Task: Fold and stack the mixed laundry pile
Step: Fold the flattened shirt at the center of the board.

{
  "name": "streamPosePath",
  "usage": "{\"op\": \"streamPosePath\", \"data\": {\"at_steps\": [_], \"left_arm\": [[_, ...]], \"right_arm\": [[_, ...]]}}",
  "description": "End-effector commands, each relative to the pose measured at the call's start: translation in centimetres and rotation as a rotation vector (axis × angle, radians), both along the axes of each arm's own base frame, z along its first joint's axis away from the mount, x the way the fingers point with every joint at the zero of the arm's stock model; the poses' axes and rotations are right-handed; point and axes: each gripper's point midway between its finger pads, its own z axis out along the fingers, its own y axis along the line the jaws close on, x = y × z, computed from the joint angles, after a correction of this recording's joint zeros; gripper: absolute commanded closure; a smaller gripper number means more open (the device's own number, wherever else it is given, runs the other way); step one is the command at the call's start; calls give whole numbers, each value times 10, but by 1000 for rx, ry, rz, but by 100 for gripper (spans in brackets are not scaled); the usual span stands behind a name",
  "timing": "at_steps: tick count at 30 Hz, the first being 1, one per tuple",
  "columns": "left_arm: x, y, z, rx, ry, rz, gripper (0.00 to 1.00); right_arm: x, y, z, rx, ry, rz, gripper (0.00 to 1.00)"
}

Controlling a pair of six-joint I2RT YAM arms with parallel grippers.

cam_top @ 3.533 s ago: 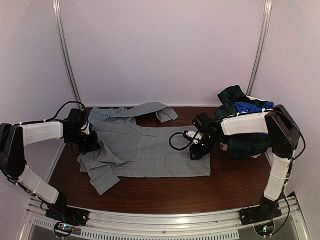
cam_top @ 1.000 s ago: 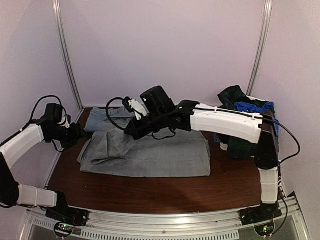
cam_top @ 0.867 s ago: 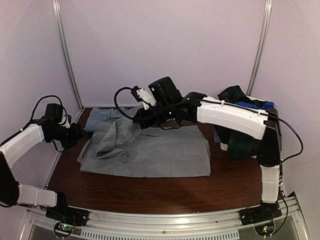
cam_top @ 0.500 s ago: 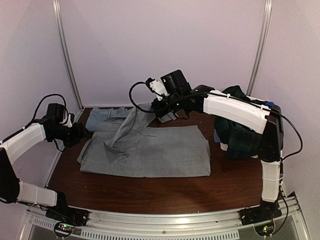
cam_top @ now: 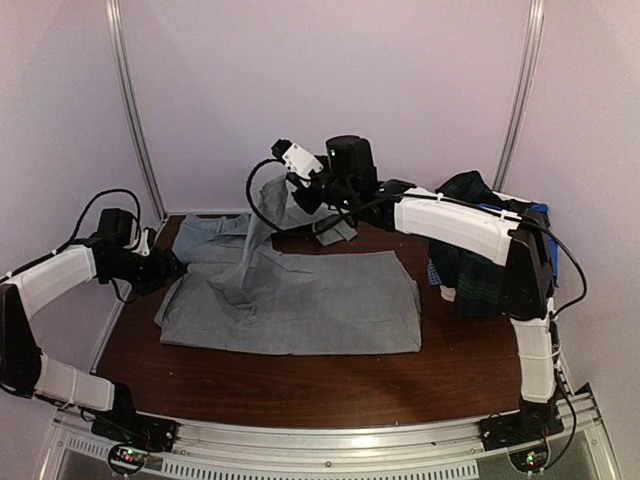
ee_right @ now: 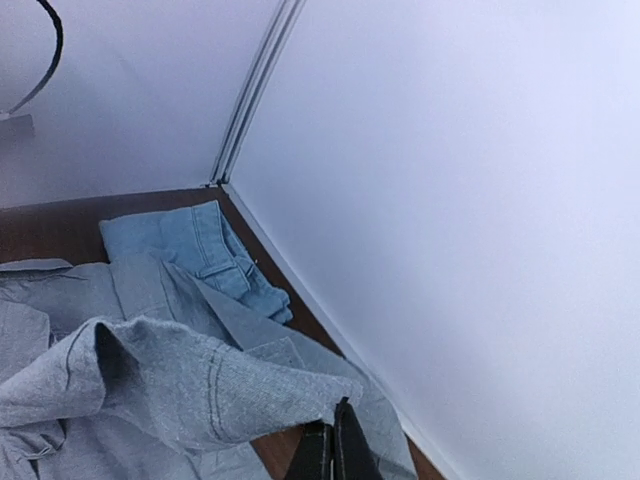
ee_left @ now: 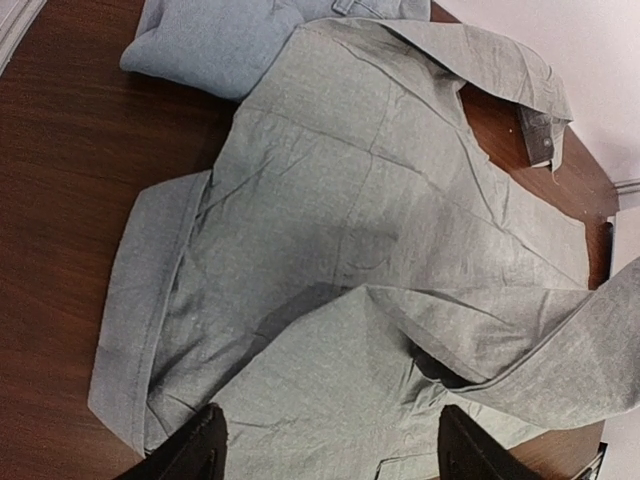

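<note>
A grey shirt [cam_top: 320, 305] lies spread flat on the table. My right gripper [cam_top: 298, 193] is raised over the shirt's back edge, shut on the shirt's sleeve [cam_top: 262, 230], which hangs from it down to the shirt. In the right wrist view the shut fingers [ee_right: 335, 448] pinch the sleeve's cuff [ee_right: 220, 390]. My left gripper [cam_top: 172, 268] is open and low at the shirt's left edge. Its fingers [ee_left: 195, 455] stand wide apart over the grey shirt [ee_left: 350, 230], holding nothing. The mixed laundry pile [cam_top: 485, 270], dark plaid with a blue piece, sits at the back right.
Folded light-blue jeans [cam_top: 205, 235] lie at the back left corner beside the shirt; the jeans [ee_right: 205, 255] also appear in the right wrist view, and the jeans [ee_left: 200, 50] in the left wrist view. Walls close the table [cam_top: 330, 385] behind and on both sides.
My right gripper has lifted the sleeve higher and carried it from over the shirt toward the back. The left gripper has edged slightly right toward the shirt and opened.
</note>
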Motion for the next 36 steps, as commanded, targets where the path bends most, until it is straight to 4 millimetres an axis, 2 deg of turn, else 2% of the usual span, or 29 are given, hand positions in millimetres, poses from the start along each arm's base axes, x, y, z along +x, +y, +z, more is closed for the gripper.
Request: {"op": "streamPosePath", "data": {"at_steps": [1, 3, 6, 9, 13, 14, 15, 16, 17, 19, 22, 25, 27, 29, 31, 33, 36], "left_arm": [[8, 1, 2, 7, -41, -12, 27], [10, 1, 1, 4, -41, -13, 27], [12, 2, 3, 0, -46, -5, 27], [13, 5, 4, -1, -42, 16, 27], [13, 7, 3, -28, -36, 30, 26], [12, 6, 4, -35, -32, 27, 26], [12, 7, 3, -35, -27, 26, 26], [11, 8, 5, -31, -28, 25, 26], [10, 9, 7, -28, -31, 22, 26], [9, 11, 11, -18, -38, 22, 26], [7, 7, 19, -15, -53, -18, 24], [-1, 0, 34, 30, -75, -104, 26], [-13, -11, 47, 110, -91, -196, 28], [-28, -32, 57, 226, -86, -312, 28], [-48, -60, 56, 294, -62, -438, 29], [-72, -87, 47, 311, -39, -573, 30], [-106, -113, 32, 369, 11, -721, 32]], "right_arm": [[-9, 36, 27, 50, -237, 158, 100], [-26, 50, 29, 64, -286, 254, 100], [-70, 77, 26, 54, -342, 420, 100], [-123, 103, 7, 6, -354, 582, 100], [-200, 125, -23, -37, -367, 739, 99], [-216, 128, -29, -42, -378, 762, 91], [-230, 129, -38, -57, -375, 783, 79], [-245, 128, -49, -74, -364, 801, 55], [-257, 126, -56, -84, -361, 811, 49], [-277, 115, -69, -110, -359, 821, 46], [-287, 94, -80, -97, -295, 788, 35], [-272, 78, -92, -98, -145, 668, 34], [-258, 68, -102, -82, -7, 561, 35], [-251, 55, -114, -19, 180, 510, 37], [-247, 38, -124, 79, 344, 479, 38], [-243, 18, -129, 149, 435, 440, 38], [-244, -11, -125, 245, 513, 423, 37]]}}
